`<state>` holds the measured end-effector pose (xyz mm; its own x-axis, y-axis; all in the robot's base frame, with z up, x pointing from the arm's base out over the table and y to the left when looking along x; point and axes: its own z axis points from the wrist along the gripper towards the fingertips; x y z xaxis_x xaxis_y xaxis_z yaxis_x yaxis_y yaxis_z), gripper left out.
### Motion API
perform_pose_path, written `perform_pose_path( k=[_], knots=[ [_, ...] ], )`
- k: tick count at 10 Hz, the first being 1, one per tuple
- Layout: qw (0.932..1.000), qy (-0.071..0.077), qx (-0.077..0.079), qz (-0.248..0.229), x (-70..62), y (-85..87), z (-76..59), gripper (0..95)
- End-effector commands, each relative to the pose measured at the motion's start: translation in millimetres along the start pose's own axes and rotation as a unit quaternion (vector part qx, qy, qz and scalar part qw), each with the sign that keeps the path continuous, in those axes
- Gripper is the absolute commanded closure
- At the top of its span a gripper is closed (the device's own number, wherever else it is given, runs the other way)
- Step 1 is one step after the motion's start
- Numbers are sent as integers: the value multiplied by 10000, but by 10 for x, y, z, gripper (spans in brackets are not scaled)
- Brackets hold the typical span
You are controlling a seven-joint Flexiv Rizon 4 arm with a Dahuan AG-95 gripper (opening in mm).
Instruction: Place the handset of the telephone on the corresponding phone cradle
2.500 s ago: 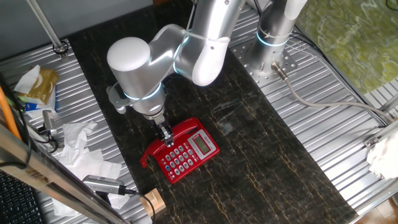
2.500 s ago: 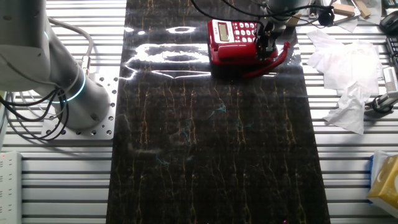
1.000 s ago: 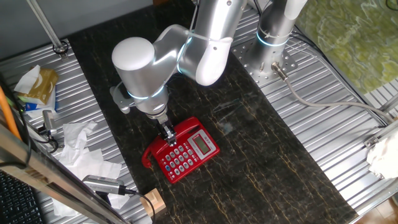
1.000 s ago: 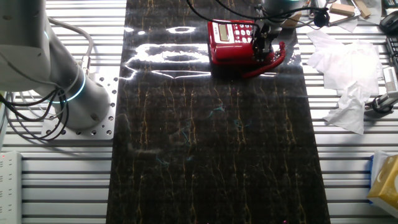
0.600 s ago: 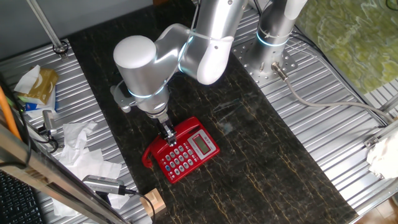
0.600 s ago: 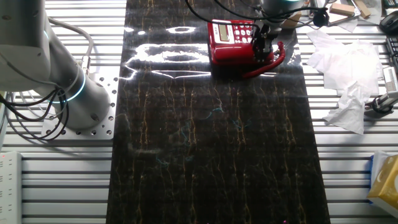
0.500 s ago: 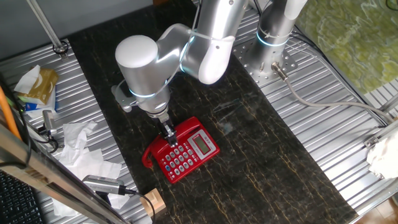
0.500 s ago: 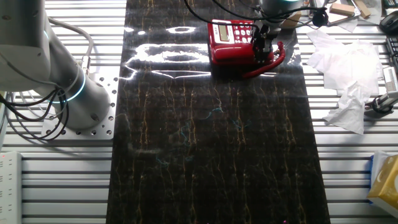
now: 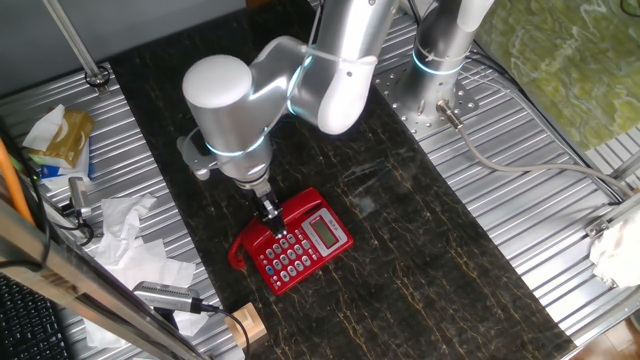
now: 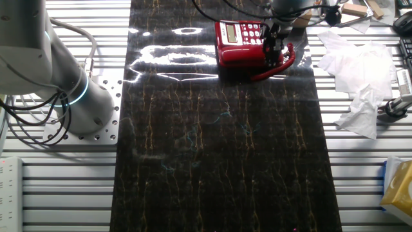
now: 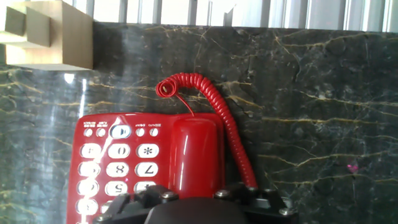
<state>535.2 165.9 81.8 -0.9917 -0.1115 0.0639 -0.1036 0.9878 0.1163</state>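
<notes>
Dark marble with thin gold veins covers the table [image 9: 430, 270], and ribbed metal panels run along both its long sides. On the marble sits the telephone [image 9: 300, 245], small, glossy and red, its squarish base carrying rows of pale grey-white buttons and a little pale rectangular display.

Seen from the hand view, the handset [image 11: 194, 152] is a smooth, rounded red bar with a bright streak of reflected light down its length. It lies lengthwise in the phone cradle [image 11: 219, 134], just beside the keypad and level with the base. A coiled red cord [image 11: 214, 109] runs along the outer side of the handset and loops into a curl just beyond the phone's far edge.

The gripper [image 9: 270, 215] hangs straight down over the handset end of the telephone, its black body filling the lower edge of the hand view. Its fingers are spread, not pinching the handset.

Beyond the cord's curl a pale wooden block [image 11: 50, 34] rests at the marble's edge. Crumpled white paper [image 9: 135, 235] lies on the ribbed metal near the telephone.
</notes>
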Motion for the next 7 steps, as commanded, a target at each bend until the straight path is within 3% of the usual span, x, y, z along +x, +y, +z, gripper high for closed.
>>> perform_pose_path(
  k=[1, 2, 4, 7],
  knots=[
    [9976, -134, 662, -159, 37, -2, -254, 760],
    [9971, -237, 701, -199, 50, -14, -305, 950],
    [9967, -311, 719, -219, 75, -67, -401, 950],
    [9972, -322, 660, -134, 76, -84, -411, 950]
  ],
)
